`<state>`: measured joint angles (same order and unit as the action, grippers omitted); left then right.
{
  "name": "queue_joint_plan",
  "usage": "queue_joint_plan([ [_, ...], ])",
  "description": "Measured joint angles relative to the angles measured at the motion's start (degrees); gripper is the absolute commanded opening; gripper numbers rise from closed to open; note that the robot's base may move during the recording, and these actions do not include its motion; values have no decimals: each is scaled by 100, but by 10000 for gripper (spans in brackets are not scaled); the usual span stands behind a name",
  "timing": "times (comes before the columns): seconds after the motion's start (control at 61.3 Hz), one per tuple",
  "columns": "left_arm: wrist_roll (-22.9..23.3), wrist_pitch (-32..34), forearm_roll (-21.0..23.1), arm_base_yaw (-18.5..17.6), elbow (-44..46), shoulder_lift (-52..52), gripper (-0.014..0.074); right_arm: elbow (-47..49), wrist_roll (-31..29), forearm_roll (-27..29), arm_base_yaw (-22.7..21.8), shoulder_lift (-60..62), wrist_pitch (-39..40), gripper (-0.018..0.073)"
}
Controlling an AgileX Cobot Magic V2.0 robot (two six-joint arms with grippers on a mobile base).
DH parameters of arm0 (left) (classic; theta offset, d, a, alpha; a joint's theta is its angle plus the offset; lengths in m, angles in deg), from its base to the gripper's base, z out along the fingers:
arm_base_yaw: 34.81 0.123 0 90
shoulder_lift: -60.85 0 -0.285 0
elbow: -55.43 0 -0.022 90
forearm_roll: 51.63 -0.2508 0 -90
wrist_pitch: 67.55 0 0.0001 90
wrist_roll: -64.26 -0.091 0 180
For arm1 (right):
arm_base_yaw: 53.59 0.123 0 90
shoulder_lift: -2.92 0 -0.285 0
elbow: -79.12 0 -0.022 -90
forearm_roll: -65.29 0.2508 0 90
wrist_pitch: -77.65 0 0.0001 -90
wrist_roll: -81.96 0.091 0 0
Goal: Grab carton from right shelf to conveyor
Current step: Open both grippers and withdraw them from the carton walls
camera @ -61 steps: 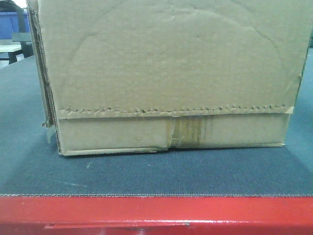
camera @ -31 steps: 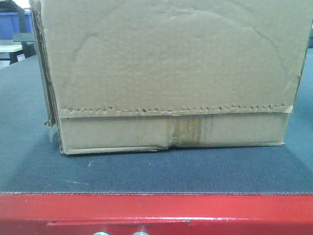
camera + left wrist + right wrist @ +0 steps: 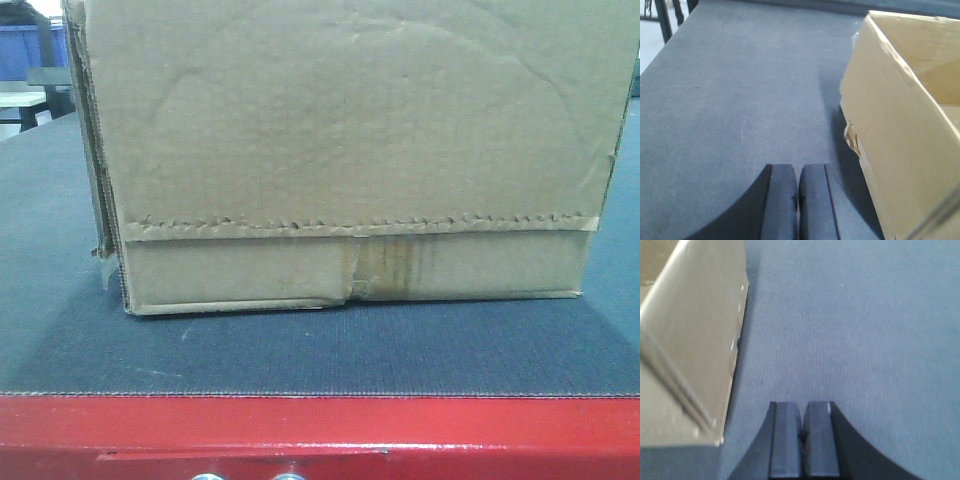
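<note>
The brown carton (image 3: 350, 150) rests on the dark woven belt of the conveyor (image 3: 330, 355), behind its red front edge. A serrated flap seam and a yellowish tape strip cross its front face. In the left wrist view my left gripper (image 3: 798, 172) is shut with nothing in it, above the belt (image 3: 740, 100), apart from the carton (image 3: 895, 130) on its right. My right gripper (image 3: 803, 409) is shut and empty too, over the belt (image 3: 850, 325), with the carton (image 3: 695, 340) off to its left. The right shelf is out of view.
Blue bins (image 3: 25, 50) and a dark frame (image 3: 50, 85) stand in the background at the far left. Dark uprights (image 3: 662, 20) show past the belt's left edge in the left wrist view.
The front view has shifted slightly: the red edge sits a little higher and two round fittings show at the bottom. The carton stays put on the belt.
</note>
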<state>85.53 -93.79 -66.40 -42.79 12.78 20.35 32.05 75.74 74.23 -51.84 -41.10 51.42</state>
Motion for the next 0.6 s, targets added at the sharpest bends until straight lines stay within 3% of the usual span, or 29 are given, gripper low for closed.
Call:
queue_joint_plan([
  [0.375, 12, 163, -192, 8, -686, 1365, 12, -384, 0, 0, 0, 2597, 89, -49],
  [0.604, 12, 187, -215, 8, -686, 1456, 12, -384, 0, 0, 0, 3093, 152, -49],
])
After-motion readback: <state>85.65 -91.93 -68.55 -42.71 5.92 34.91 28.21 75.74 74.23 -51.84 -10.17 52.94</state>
